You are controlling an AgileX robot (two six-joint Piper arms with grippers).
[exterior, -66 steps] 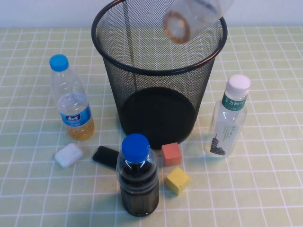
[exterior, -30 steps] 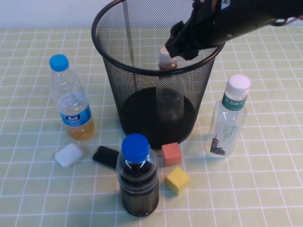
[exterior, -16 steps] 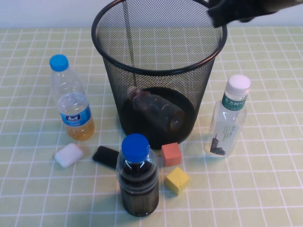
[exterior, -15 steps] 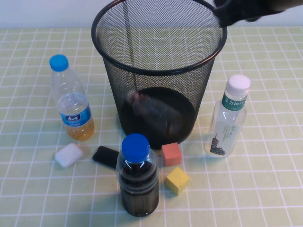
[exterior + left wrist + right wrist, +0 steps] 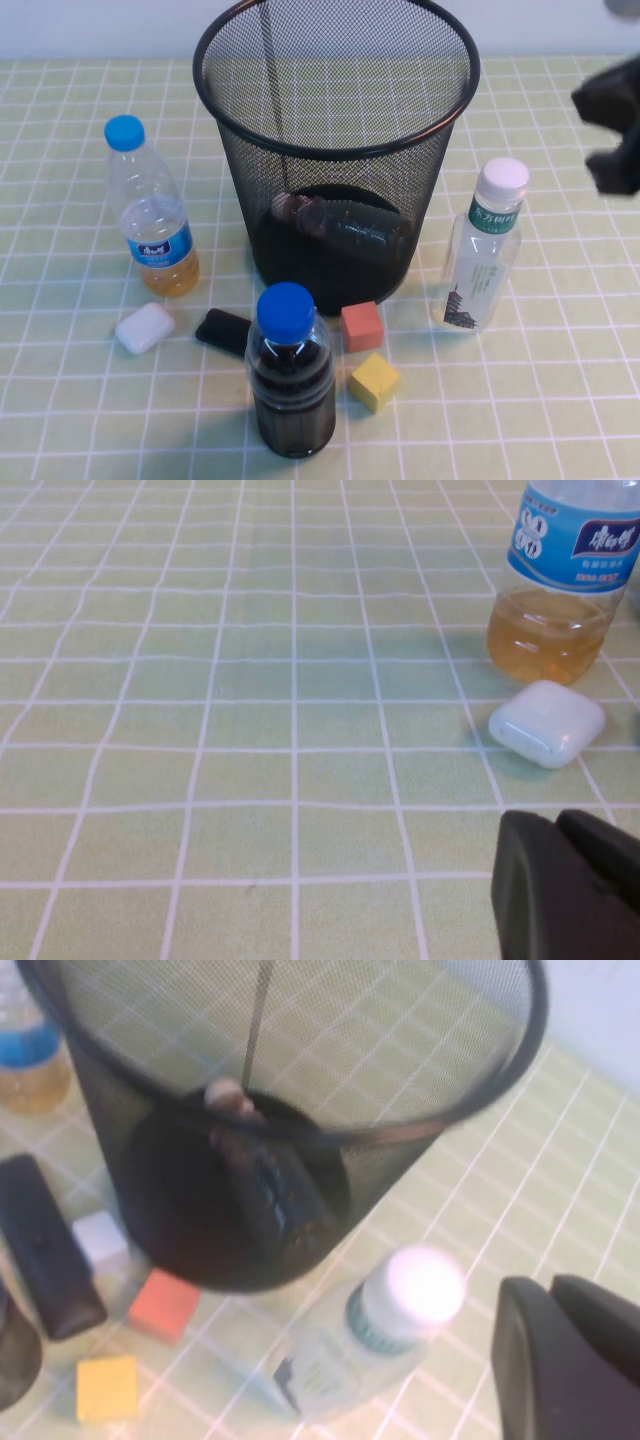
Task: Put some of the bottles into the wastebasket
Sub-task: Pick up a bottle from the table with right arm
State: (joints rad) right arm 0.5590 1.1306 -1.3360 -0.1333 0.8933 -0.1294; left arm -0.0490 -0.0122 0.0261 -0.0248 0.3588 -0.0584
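Observation:
The black mesh wastebasket [image 5: 300,170] stands at the middle back of the table. The smaller clear bottle [image 5: 340,225] lies on its side on the basket's bottom; it also shows in the right wrist view [image 5: 265,1190]. The tall squarish bottle [image 5: 485,255] with white cap and green label stands upright just right of the basket, and shows in the right wrist view [image 5: 370,1340]. My right gripper [image 5: 605,130] hangs at the right edge, above and right of that bottle, shut and empty [image 5: 548,1285]. My left gripper [image 5: 553,820] is shut and empty, low over the cloth near the white case.
A blue-capped bottle of yellow liquid [image 5: 150,215] stands left of the basket. A blue-capped bottle of dark liquid [image 5: 290,375] stands in front. A white case [image 5: 144,327], a black flat object [image 5: 225,330], a red cube [image 5: 362,326] and a yellow cube [image 5: 375,381] lie nearby.
My right gripper let the smaller bottle go over the basket; it dropped and settled on its side at the bottom. The gripper then drew back out to the right.

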